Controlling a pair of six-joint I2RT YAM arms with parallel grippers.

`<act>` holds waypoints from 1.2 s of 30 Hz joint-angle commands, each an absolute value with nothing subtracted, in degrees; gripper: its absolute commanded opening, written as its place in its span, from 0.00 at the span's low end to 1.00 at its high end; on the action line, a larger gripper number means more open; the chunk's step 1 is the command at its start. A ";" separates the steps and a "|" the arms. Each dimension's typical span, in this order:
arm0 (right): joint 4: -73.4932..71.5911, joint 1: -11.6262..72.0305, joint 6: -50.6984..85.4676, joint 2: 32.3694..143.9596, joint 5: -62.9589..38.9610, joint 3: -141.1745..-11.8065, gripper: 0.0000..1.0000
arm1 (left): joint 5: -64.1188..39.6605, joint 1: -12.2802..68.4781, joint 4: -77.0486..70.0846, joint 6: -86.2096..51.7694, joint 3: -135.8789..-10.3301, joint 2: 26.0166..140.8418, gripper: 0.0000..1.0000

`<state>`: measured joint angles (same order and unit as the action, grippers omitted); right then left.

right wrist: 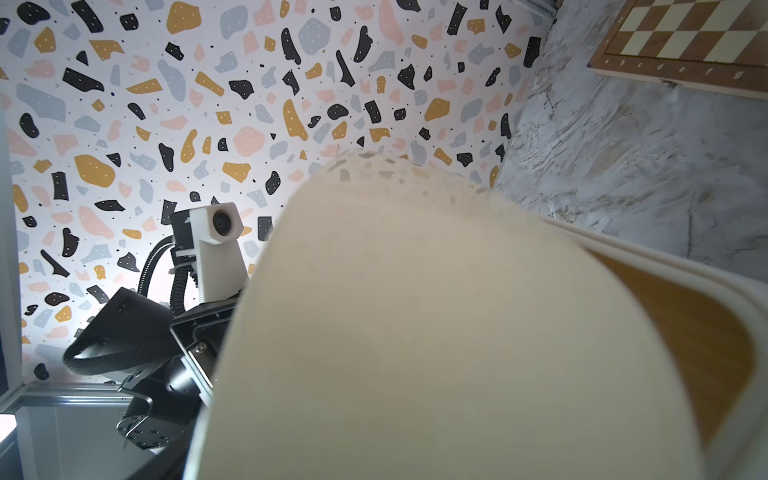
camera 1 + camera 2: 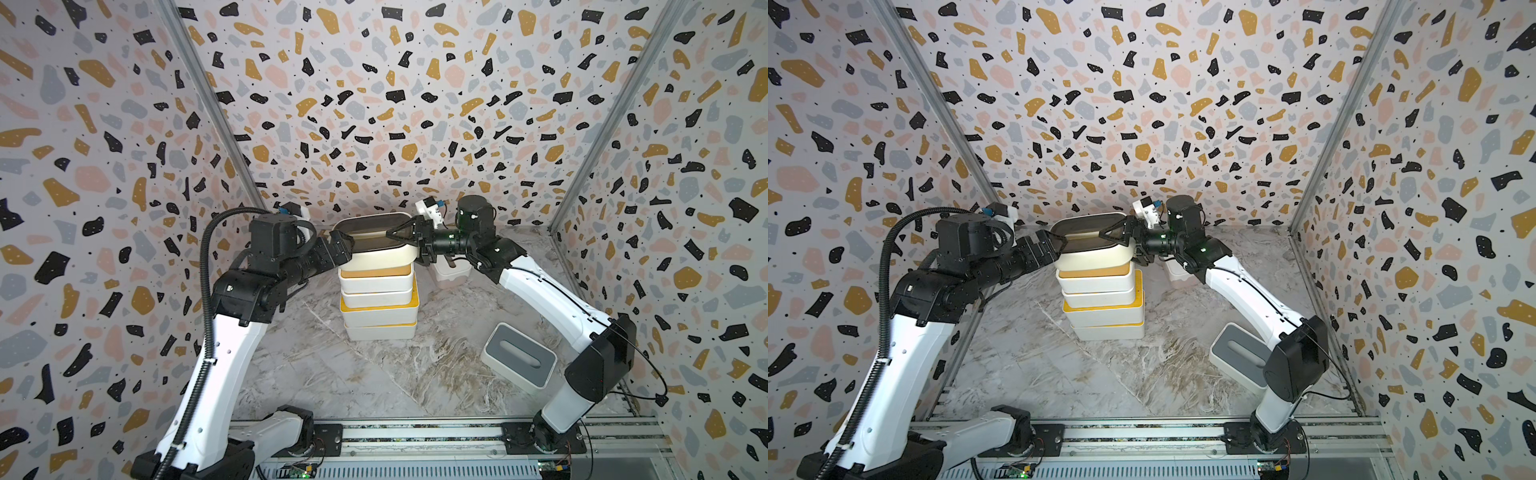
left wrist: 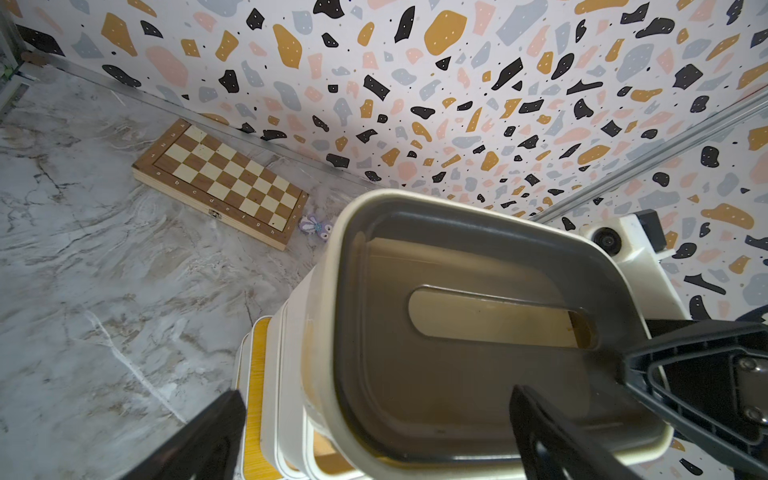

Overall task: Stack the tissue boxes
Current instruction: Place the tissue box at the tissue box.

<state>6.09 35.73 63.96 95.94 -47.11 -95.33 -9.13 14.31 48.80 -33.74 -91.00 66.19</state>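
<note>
Five in the stack (image 2: 377,299): tissue boxes piled at mid-bench; from the bottom, two yellow-lidded boxes (image 2: 380,318), one white, the wood-lidded box (image 2: 376,273), and the dark-lidded box (image 2: 374,243) on top
Top box: rests on the wood-lidded box; looks a little askew and tilted in the left wrist view; judged set down but not yet squared
Left hand (image 2: 344,245): jaws wide, a finger on either side of the top box's left end; no grip seen
Right hand (image 2: 405,248): jaws spread at the box's right end; upper finger lies over the lid near the slot, lower finger beside the end wall; whether either touches, I cannot tell
Two left: grey-lidded box (image 2: 519,358) lies on the bench (image 2: 353,374) well right of the stack; half-hidden box (image 2: 451,275) stands just behind the right hand, near the stack, lid colour unclear
Progress: judged well past half; both hands must clear the top box before the next fetch
Around: chessboard (image 3: 220,183) lies flat by the back wall; small lilac trinket (image 3: 314,226) just beside its corner; both apart from the stack
In the way: right arm (image 2: 540,299) reaches over the half-hidden box and passes near the grey-lidded box; the stack is tall and uneven, one yellow lid jutting right, so a knock while backing off could likely shift it
</note>
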 commanded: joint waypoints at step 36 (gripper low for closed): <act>38.35 31.00 38.51 94.33 -38.20 -112.40 0.99 | -6.16 13.89 50.90 -30.33 -90.15 70.31 0.95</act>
